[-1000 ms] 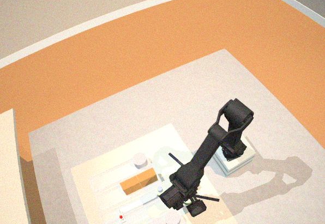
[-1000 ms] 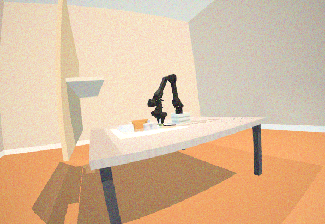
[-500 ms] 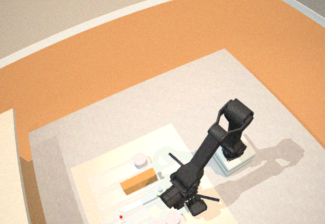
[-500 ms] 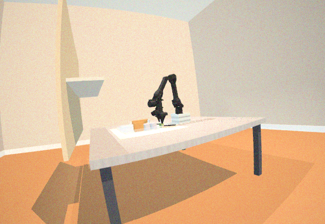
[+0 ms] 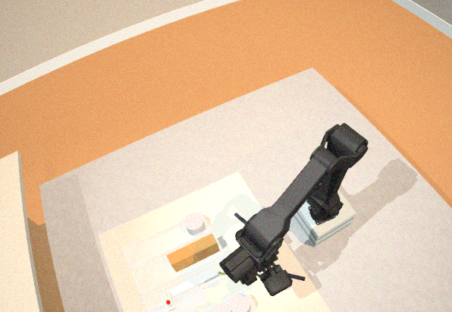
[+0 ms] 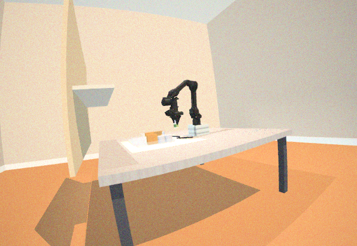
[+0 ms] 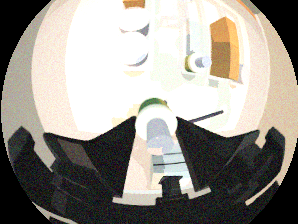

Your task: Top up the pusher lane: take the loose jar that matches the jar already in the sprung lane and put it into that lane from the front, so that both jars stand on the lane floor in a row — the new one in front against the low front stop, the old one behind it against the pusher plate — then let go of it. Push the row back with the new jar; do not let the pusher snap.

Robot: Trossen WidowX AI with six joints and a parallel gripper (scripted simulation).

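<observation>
Gripping the small round green-and-white jar (image 6: 175, 125) (image 7: 156, 120) in the black parallel-jaw gripper (image 6: 177, 124) (image 7: 154, 119), lifted off the table; lane loading, pushing back and letting go left.

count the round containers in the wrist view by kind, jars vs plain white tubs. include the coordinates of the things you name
narrow-topped jars: 2, the held jar (image 6: 175, 125) (image 7: 156, 120) in the tool (image 6: 177, 124) (image 7: 154, 119) and the lane jar (image 5: 221, 273) (image 7: 191, 63) beside the orange block (image 5: 193, 253) (image 6: 151, 137) (image 7: 225, 50)
plain white tubs (image 5: 240, 301) (image 6: 168, 138) (image 7: 134, 46): 2
total: 4
</observation>
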